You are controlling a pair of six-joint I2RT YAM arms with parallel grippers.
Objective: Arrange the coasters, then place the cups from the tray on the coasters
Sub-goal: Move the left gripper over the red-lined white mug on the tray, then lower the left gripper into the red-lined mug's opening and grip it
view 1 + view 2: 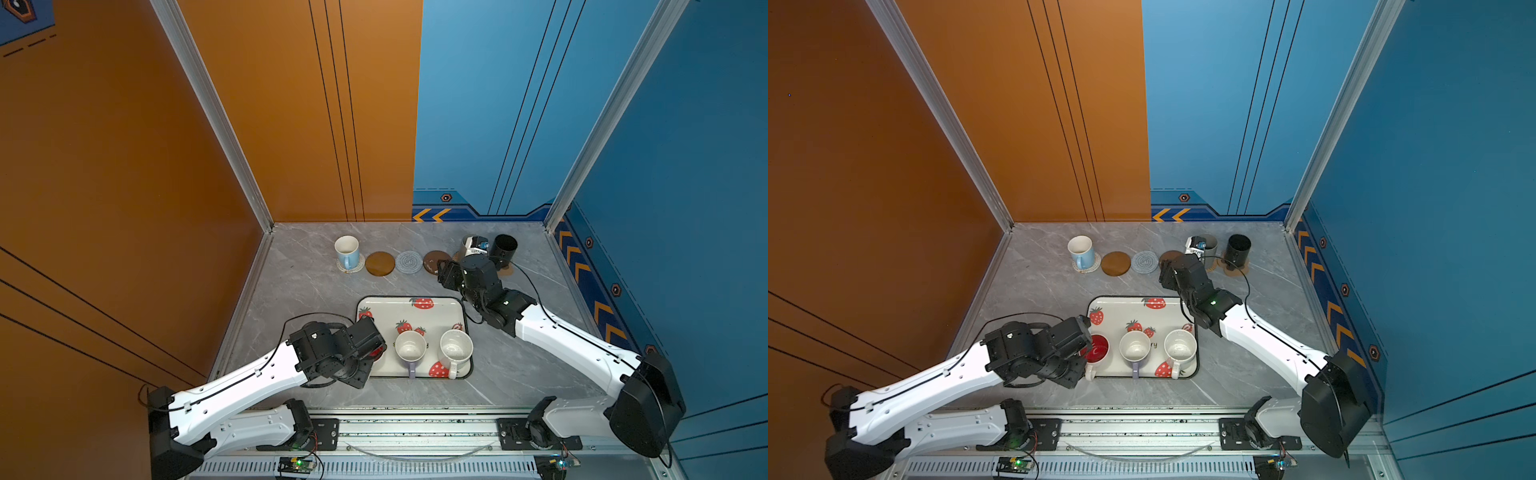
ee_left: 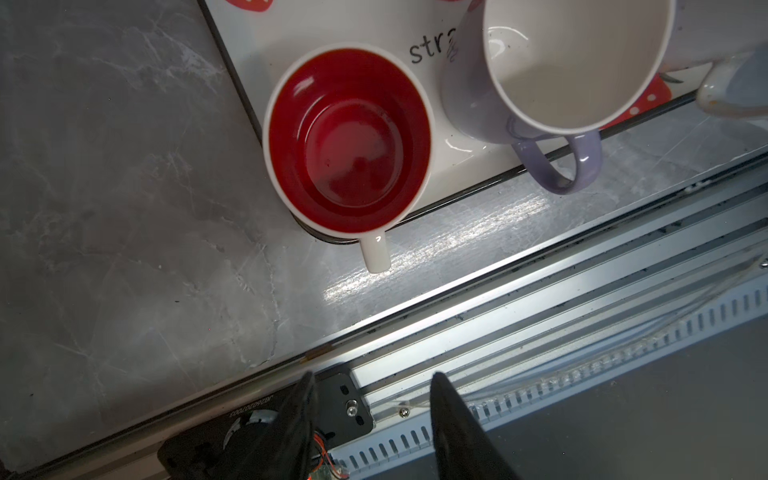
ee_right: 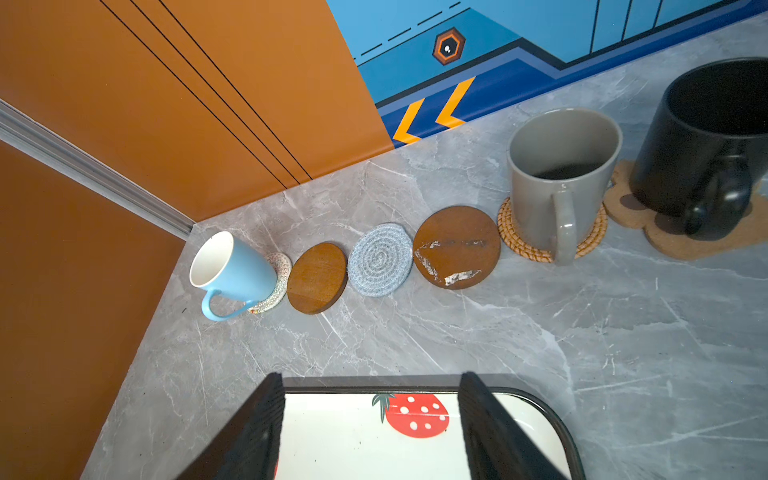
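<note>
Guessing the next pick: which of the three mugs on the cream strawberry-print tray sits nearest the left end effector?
The white mug with the red inside, at the tray's left end; the lavender mug and the speckled white mug stand farther right.

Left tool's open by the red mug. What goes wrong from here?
1. Red mug stands at the tray corner, handle past the rim; a skewed grip by the left tool may tip it off.
2. Lavender mug stands close; the tool may clip it.
3. Free disc lies right beside the blue mug; setting down there may knock it.

Marble table — tray, six coasters
</note>
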